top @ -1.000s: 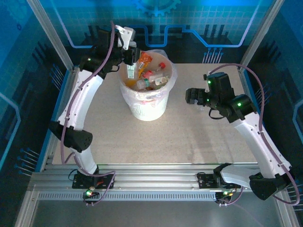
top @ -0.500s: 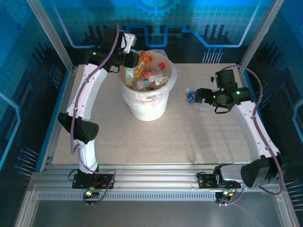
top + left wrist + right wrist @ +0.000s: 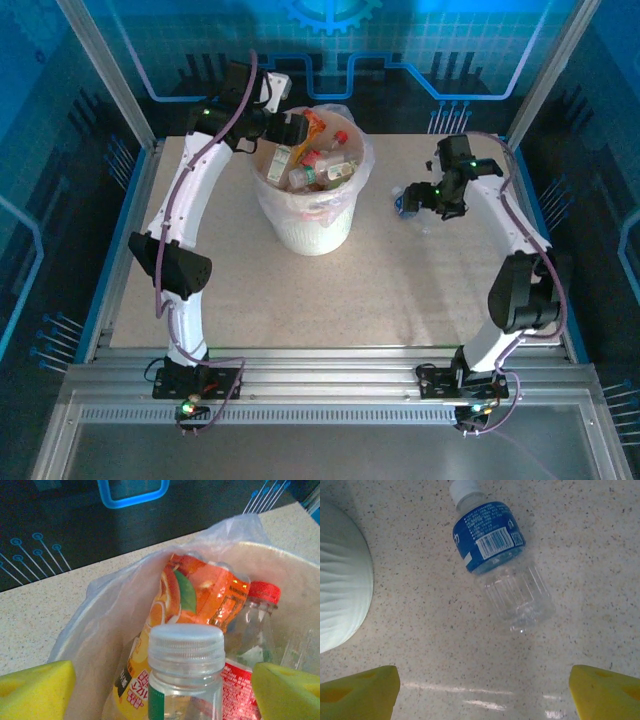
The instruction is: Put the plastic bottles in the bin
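Right hand [image 3: 480,690] released, above blue-label bottle [image 3: 497,555] lying on bench [image 3: 420,645] just right of bin [image 3: 312,225]. Straddle its clear body crosswise before clenching. Left hand [image 3: 160,690] released over bin, white-capped bottle [image 3: 186,650] loose between pads.

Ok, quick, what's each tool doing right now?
Left tool: open, white-capped bottle between its pads, over the bin.
Right tool: open, above the blue-label bottle on the table.
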